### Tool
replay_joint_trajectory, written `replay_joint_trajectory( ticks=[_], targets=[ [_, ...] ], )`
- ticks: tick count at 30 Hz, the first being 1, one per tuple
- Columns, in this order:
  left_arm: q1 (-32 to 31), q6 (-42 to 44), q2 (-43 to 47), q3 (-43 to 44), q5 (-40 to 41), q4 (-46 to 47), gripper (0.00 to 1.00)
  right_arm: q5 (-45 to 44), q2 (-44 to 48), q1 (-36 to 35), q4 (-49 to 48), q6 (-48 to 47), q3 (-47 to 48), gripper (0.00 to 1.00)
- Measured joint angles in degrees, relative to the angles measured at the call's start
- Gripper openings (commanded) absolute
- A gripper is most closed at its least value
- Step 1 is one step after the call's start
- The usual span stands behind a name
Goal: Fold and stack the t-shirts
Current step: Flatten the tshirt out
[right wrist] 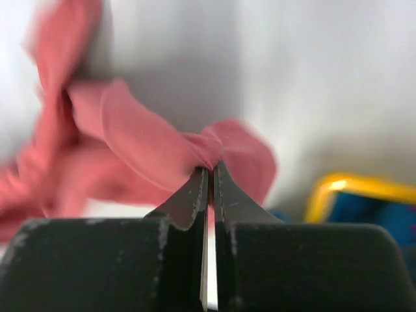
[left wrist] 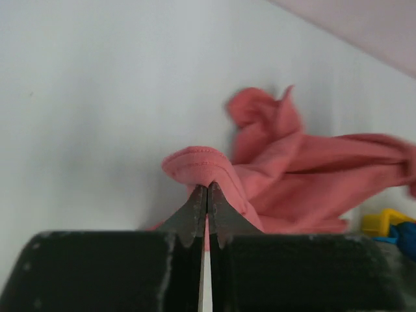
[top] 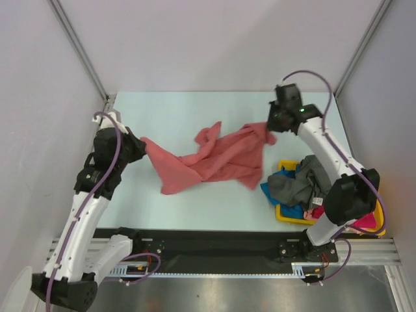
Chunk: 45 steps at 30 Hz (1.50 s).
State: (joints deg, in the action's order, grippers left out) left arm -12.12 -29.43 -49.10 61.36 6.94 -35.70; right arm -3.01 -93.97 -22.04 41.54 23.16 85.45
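Both hands were on the red tee [top: 218, 159]! The left hand [top: 140, 148] was pinched shut on a stitched edge at one end. The right hand [top: 271, 125] was clamped on a bunch of cloth at the other, and both wrist views showed the jaws together with fabric between them. The tee hung strung between the two over the middle of the desk [top: 175, 110], crumpled and sagging in its middle.

Its long axis ran left to right across the desk, rising slightly toward the far right. Which end was collar and which was hem, I couldn't tell.

Progress looked early to me: nothing folded, no stack begun. The grey tee [top: 296, 185], blue tee [top: 267, 190] and pink tee [top: 368, 221] lay heaped in the tray [top: 285, 216] at the near right. I'd say the red one needed spreading flat before any fold.
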Motion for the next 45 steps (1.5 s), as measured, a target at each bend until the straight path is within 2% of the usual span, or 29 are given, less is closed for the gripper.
replay_joint_trajectory(
  ticks=[1,2,3,4,5,6,8,10,12,13,16,18,21,26,28,29,30,32,33,36,37,38,41,45],
  targets=[
    [0.2,0.0,-0.5,-1.8,0.4,0.1,0.24,-0.7,0.8,2.5,0.4,-1.4,1.5,0.38],
    [0.4,0.0,-1.1,-3.6,0.7,0.5,0.44,-1.4,1.1,5.4,1.5,-3.2,4.0,0.74],
    [0.6,0.3,-3.0,-4.6,1.7,0.5,0.70,-2.0,0.7,6.8,1.8,-4.3,5.8,0.78],
    [0.8,0.3,-4.8,-5.4,3.0,0.4,0.80,-2.5,-0.2,7.6,2.8,-5.8,8.2,0.80],
    [0.9,0.2,-6.3,-5.7,3.9,0.1,0.85,-2.8,-2.0,7.7,4.6,-6.4,11.3,0.82],
    [1.0,0.0,-7.9,-5.7,5.5,-0.6,0.88,-3.0,-3.6,7.5,5.6,-6.8,13.8,0.89],
    [1.0,-0.1,-9.5,-5.7,8.5,-2.4,0.90,-3.2,-6.5,6.2,7.0,-7.4,17.0,0.90],
    [0.9,-0.6,-9.2,-5.4,9.6,-4.4,0.84,-3.1,-6.7,4.6,8.9,-7.8,16.0,0.88],
    [0.0,-1.2,-8.2,-5.1,9.2,-5.2,0.85,-2.0,-3.8,2.8,9.0,-7.5,10.7,0.86],
    [-1.1,-1.8,-7.6,-5.2,8.3,-5.1,0.88,-0.4,-1.5,2.1,8.9,-6.8,6.7,0.86],
    [-7.1,-5.2,-8.4,-6.6,0.8,-1.9,0.97,5.6,5.9,1.4,8.0,-4.3,-5.8,0.86],
    [-10.8,-7.2,-11.2,-7.7,-2.9,0.0,0.98,8.2,8.0,2.1,7.9,-2.7,-10.8,0.88],
    [-14.1,-9.8,-20.1,-9.0,-7.8,3.7,0.97,10.6,6.0,3.1,7.4,-0.5,-12.8,0.90],
    [-15.5,-12.2,-32.6,-9.4,-12.6,5.4,0.89,12.0,2.3,6.4,3.1,3.4,-17.8,0.93],
    [-15.7,-12.8,-36.2,-9.0,-13.8,5.9,0.80,12.6,1.1,8.0,1.9,4.5,-19.8,0.89],
    [-15.7,-12.9,-37.4,-8.7,-14.0,6.0,0.72,12.8,0.1,8.3,1.0,4.9,-19.7,0.86],
    [-15.6,-13.0,-38.9,-8.3,-14.1,6.1,0.47,12.7,-1.2,8.4,0.1,4.8,-19.5,0.84],
    [-14.9,-13.2,-40.9,-7.5,-14.2,6.4,0.30,12.9,-4.2,8.5,-1.1,4.7,-18.4,0.78],
    [-14.4,-13.0,-41.7,-7.0,-14.5,6.7,0.15,12.8,-6.0,8.4,-1.7,4.5,-17.7,0.76],
    [-10.8,-12.4,-43.3,-5.8,-15.1,7.4,0.00,12.5,-10.8,8.0,-2.7,4.0,-15.1,0.62],
    [-9.0,-12.0,-43.5,-5.5,-15.5,7.5,0.00,12.2,-12.5,7.8,-2.9,3.8,-13.9,0.56],
    [-7.4,-11.7,-43.5,-5.4,-15.6,7.7,0.00,12.1,-14.2,7.5,-2.8,3.7,-12.5,0.39],
    [-1.3,-10.1,-43.4,-4.3,-14.8,7.7,0.00,11.4,-18.9,6.2,-2.0,3.3,-6.4,0.26],
    [5.6,-7.0,-42.2,-3.0,-12.7,7.2,0.00,11.0,-26.3,2.7,-1.0,3.4,6.4,0.25]
  ],
)
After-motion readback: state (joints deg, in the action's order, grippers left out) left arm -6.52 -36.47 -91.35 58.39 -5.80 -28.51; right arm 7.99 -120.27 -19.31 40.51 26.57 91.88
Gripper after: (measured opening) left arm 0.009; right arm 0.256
